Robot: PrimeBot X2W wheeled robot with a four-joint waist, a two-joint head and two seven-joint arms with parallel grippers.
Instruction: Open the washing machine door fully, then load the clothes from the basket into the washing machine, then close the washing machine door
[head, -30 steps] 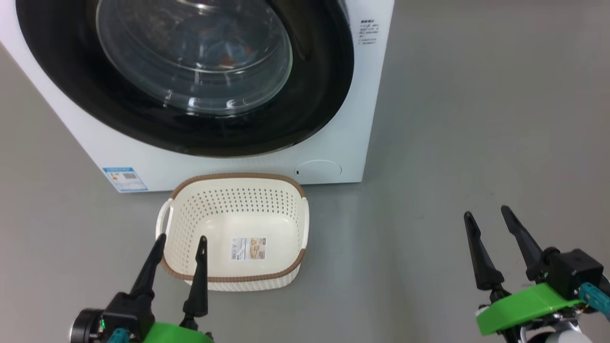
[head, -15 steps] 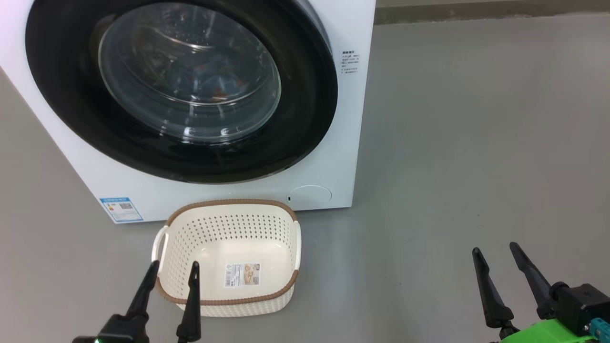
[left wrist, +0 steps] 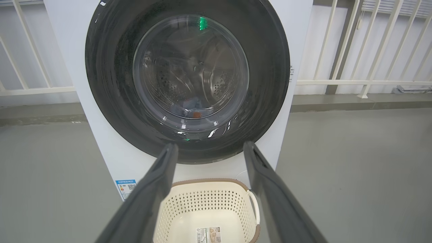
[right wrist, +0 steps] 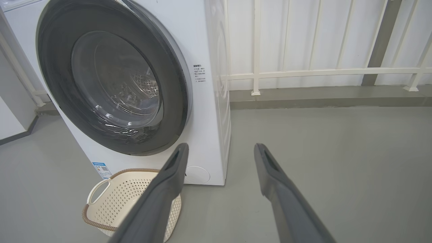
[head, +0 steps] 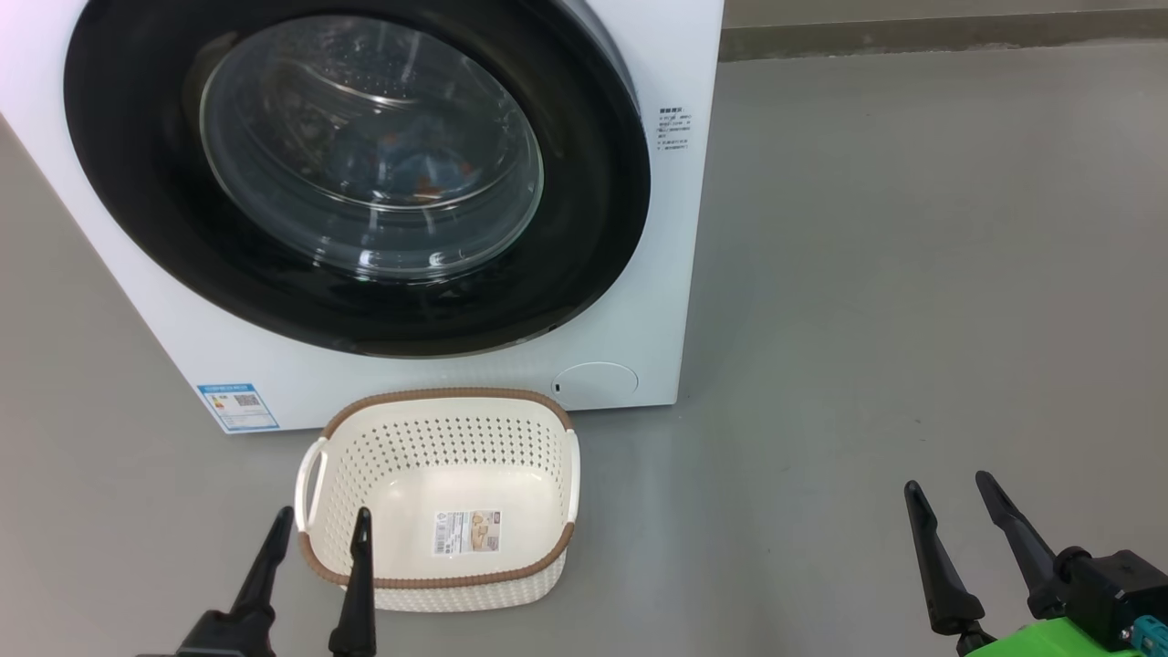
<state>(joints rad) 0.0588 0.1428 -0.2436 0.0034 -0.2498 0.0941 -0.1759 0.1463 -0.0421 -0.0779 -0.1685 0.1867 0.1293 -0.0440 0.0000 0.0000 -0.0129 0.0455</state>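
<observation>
Laundry corner, head view: my left end effector (head: 324, 513), fingers spread wide and holding nothing, hovers at the lower left of the frame. Its tips straddle the near left rim of the basket (head: 456, 429), which sits on the grey floor (head: 912, 274) just in front of the washer (head: 652, 274). My right end effector (head: 947, 482), equally wide and empty, hangs at the lower right, well apart from both. The basket's base lies bare around a paper label (head: 466, 531). The door (head: 356, 210), a glossy black ring round a bulging glass bowl, is closed against the washer's white front and takes the upper left of the frame. Through the glass the clothes (head: 415, 172), blue fabric with an orange patch, lie low in the drum. A blue sticker (head: 236, 407) marks the washer's lower left corner and a round flap (head: 595, 384) its lower right. In the right wrist view a white railing (right wrist: 303, 72) runs along the wall behind the washer.
</observation>
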